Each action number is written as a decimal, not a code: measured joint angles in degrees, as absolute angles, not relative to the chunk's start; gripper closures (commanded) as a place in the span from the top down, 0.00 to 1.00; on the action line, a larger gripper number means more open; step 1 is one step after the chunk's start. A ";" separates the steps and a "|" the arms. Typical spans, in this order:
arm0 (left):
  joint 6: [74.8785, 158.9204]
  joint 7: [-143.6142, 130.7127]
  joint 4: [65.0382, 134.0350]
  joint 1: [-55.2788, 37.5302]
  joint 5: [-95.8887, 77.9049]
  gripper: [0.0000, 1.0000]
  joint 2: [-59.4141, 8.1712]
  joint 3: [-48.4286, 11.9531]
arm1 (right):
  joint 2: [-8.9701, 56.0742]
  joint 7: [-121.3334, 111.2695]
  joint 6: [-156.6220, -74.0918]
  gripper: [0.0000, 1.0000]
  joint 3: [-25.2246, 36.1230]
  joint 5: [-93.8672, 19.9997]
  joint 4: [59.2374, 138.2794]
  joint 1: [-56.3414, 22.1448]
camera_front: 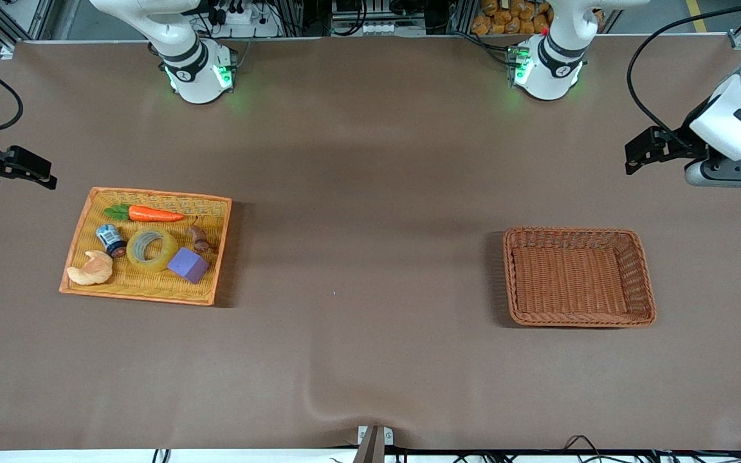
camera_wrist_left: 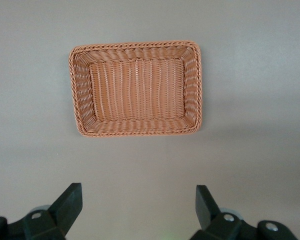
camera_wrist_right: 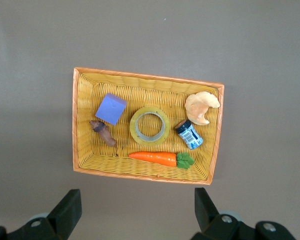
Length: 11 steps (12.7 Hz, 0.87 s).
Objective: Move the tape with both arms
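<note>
The tape point(camera_front: 166, 256), a yellow translucent ring lying flat, rests in the middle of a yellow woven tray point(camera_front: 81, 239) toward the right arm's end of the table. My right gripper point(camera_front: 45, 175) hangs open and empty in the air above the table beside the tray. Its wrist view looks down on the tape point(camera_wrist_right: 135, 128) and the tray point(camera_wrist_right: 140, 80), well clear of the right gripper point(camera_wrist_right: 137, 192). My left gripper point(camera_front: 631, 157) hangs open and empty above the table near a brown wicker basket point(camera_front: 579, 319). The left gripper point(camera_wrist_left: 138, 190) shows apart from that basket point(camera_wrist_left: 137, 131).
Around the tape in the tray lie a carrot point(camera_front: 155, 214), a purple cube point(camera_front: 188, 264), a small blue can point(camera_front: 111, 239), a croissant point(camera_front: 91, 270) and a small brown object point(camera_front: 200, 238). The brown basket holds nothing. Bare brown table cloth point(camera_front: 364, 257) stretches between tray and basket.
</note>
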State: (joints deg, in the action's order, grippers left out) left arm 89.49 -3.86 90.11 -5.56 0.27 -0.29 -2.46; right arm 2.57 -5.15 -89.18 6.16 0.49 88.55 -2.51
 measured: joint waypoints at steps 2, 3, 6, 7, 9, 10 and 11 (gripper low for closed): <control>89.45 -3.84 90.05 -5.56 0.26 1.00 -0.26 -2.47 | 2.57 -5.14 -89.18 1.00 6.18 0.49 87.93 -2.50; 89.45 -3.68 89.98 -5.56 0.27 1.00 -0.24 -2.47 | 2.57 -5.13 -89.18 1.00 6.18 0.49 87.75 -2.50; 89.45 -1.03 89.94 -5.56 0.27 1.00 0.23 -2.44 | 2.57 -5.13 -89.18 1.00 6.18 0.49 87.65 -2.50; 89.40 -0.54 89.93 -5.50 0.27 1.00 0.52 -2.38 | 2.57 -5.13 -89.18 1.00 6.18 0.49 87.65 -2.50; 88.96 -0.48 90.00 -4.21 0.26 1.00 0.70 -2.26 | 2.57 -5.13 -89.11 1.00 6.19 0.49 87.65 -2.50; 88.91 -0.20 90.17 -3.33 0.26 1.00 0.67 -2.14 | 2.57 -5.13 -89.08 1.00 6.19 0.49 87.65 -2.50; 88.90 -0.06 90.25 -2.79 0.26 1.00 0.61 -2.10 | 2.57 -5.13 -89.05 1.00 6.19 0.49 87.65 -2.50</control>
